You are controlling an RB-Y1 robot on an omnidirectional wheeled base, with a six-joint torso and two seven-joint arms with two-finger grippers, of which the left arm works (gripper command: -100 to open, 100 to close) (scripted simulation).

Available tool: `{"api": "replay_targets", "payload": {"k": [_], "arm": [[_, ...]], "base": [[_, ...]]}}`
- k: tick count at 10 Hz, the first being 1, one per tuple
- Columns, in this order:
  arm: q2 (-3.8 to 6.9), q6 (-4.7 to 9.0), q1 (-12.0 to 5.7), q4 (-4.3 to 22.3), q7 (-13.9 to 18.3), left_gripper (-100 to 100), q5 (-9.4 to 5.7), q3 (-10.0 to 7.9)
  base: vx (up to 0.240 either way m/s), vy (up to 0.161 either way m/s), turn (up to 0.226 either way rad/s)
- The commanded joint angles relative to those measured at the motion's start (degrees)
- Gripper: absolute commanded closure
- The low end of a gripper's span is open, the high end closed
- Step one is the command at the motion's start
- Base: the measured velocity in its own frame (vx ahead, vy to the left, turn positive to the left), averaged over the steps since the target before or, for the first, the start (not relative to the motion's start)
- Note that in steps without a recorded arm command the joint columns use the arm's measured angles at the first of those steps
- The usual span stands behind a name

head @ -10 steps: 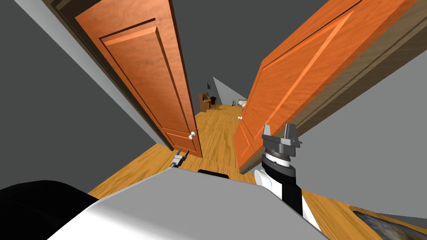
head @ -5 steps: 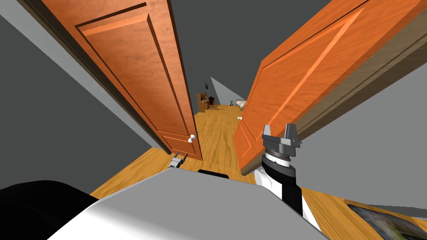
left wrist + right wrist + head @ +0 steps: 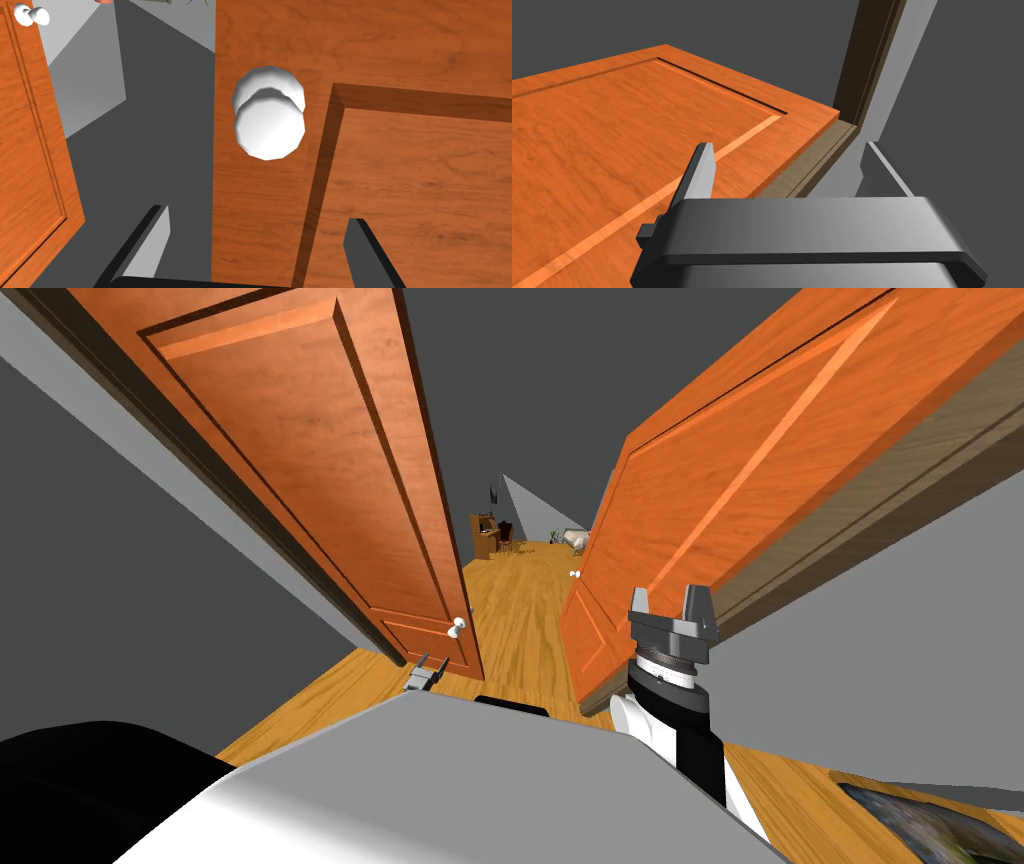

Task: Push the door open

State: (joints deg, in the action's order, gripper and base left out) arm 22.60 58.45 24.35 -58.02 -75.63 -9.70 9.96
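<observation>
Wood floor [image 3: 520,608] runs through a double doorway into a far room, with a desk [image 3: 487,535] at centre frame and dark grey wall either side.

Left gripper [image 3: 257,245]: fingers spread, holding nothing. It sits low at centre-left of the head view [image 3: 430,668]. The white knob [image 3: 269,116] is dead ahead of it and close, but apart from both fingers. The knob sits near the free edge of the left leaf [image 3: 330,488], which fills the upper left of the head view. A narrow gap to the right leaf [image 3: 720,488] runs up the centre.

Right gripper [image 3: 672,606]: also spread and empty, at lower centre-right, pointing up. It is next to the hinge side of the right leaf, beside the door frame [image 3: 869,55]. I can't tell whether it touches.

Change over the last second:
- The left leaf and its jamb have slid out toward the upper-left corner of the head view.
- The knob has dropped slightly in frame.
- The right leaf, the right gripper and the gap look about the same.

Since the jamb shifted with the leaf, this looks more like the robot closing in or turning than the door swinging.

Both leaves are ajar, but the gap looks too tight for the body. My read is that the push on the left leaf has barely begun and needs contact near the knob.
</observation>
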Motion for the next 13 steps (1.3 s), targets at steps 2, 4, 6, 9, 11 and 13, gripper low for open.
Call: {"api": "replay_targets", "payload": {"k": [2, 4, 6, 9, 11, 13], "arm": [[-0.51, -0.84, -1.21, 0.7, 0.0, -100, 0.10, -0.55], [-0.93, -1.46, -2.24, 1.4, 0.0, -100, 0.19, -0.98], [-0.99, -1.55, -2.28, 1.3, 0.0, -100, 0.20, -1.02], [-0.99, -1.55, -2.28, 1.3, 0.0, 100, 0.20, -1.02], [-0.99, -1.55, -2.28, 1.3, 0.0, 100, 0.20, -1.02], [-1.15, -1.82, -2.79, 1.4, 1.7, 100, -0.04, -1.20]], "base": [[0.187, 0.008, -0.036], [0.206, 0.024, -0.042], [0.144, 0.000, -0.021], [-0.018, 0.001, -0.010], [0.000, 0.000, 0.000], [0.009, 0.001, -0.008]]}}
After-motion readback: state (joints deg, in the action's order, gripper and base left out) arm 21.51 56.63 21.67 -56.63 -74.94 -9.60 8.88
